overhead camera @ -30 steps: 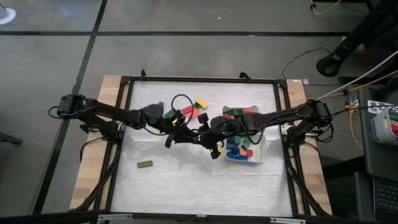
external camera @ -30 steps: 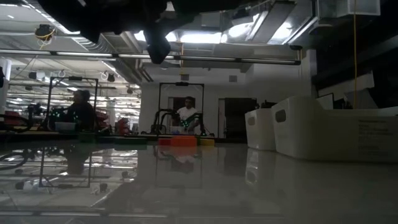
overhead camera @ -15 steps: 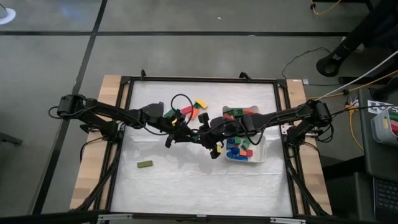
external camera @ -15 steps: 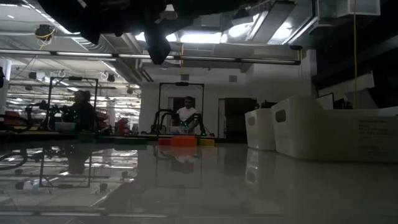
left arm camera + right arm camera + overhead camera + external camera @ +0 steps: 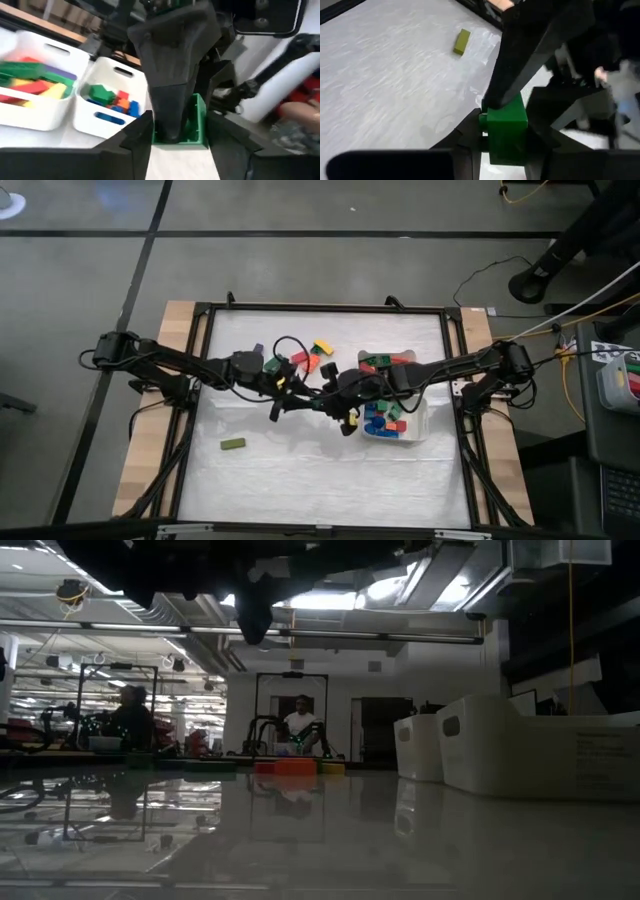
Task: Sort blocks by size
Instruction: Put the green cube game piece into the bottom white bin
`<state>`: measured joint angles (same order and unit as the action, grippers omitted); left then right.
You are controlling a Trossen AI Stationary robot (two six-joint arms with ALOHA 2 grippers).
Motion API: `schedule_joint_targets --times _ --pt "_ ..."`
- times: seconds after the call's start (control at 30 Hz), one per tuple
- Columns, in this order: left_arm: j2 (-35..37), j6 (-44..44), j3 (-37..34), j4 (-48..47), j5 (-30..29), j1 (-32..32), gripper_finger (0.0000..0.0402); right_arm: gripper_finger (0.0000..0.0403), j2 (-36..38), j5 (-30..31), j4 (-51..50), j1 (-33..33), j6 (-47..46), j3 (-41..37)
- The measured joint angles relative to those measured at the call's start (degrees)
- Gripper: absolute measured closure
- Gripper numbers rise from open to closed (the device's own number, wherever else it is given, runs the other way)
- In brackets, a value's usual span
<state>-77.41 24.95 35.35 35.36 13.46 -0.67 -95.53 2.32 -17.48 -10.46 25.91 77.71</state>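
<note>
A small green block hangs above the table's middle, where both arms meet. My left gripper reaches it from the table's left and my right gripper from the right, the right one shut on it, the left one opening. In the high view the two grippers hide the block. Several loose blocks, red, green, yellow and orange, lie on the table behind the grippers. An olive bar lies flat toward the near left. My left gripper has the green block's two opposite sides between its two fingers, coming about level from the table's left; no gap shows. The block is clear of the table. My right gripper pinches the same block by its other two sides, slanting down from the table's right. One of its fingers covers the face turned toward my left wrist. The block sits upright in the hold, lifted clear.
Two white trays stand at the right. The far tray holds longer bars, red, yellow and green. The nearer tray holds short blocks. A black frame rims the white table. People sit in the room beyond.
Both grippers have stayed at the table's middle with the green block between them. My left gripper has rolled a little about its own line.
</note>
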Motion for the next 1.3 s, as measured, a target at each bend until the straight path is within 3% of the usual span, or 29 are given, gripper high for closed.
schedule_joint_targets --times 0.1,0.3,0.63,0.8,0.97,1.17,1.3 --pt "-0.1 -1.6 0.0 -0.2 -4.4 -0.2 0.0205 0.0306 0.0 -1.9 -1.6 -0.2 -1.8 -0.2" --pt "0.4 -3.0 0.0 -2.1 -4.3 -2.1 0.0157 0.0305 0.2 -1.2 -10.0 -0.2 -8.0 -0.1" --pt "0.7 -5.9 0.0 -8.7 -4.2 -8.9 0.0151 0.0303 0.2 -1.3 -41.7 -0.2 -23.7 3.9" --pt "0.7 -5.9 0.0 -15.1 -4.2 -13.0 0.0151 0.0302 0.0 -8.2 -54.8 -0.1 -31.0 4.0" --pt "1.1 -5.3 0.0 -23.1 -4.1 -18.2 0.0151 0.0302 0.0 -7.4 -56.1 -0.1 -38.1 3.3" --pt "4.4 -12.5 0.0 -36.4 -5.6 -24.6 0.0151 0.0302 -0.4 -7.4 -56.1 0.0 -39.4 3.1" --pt "7.5 -18.6 0.1 -45.9 -9.8 -27.8 0.0151 0.0294 -0.4 -7.3 -56.0 0.0 -39.9 3.1"
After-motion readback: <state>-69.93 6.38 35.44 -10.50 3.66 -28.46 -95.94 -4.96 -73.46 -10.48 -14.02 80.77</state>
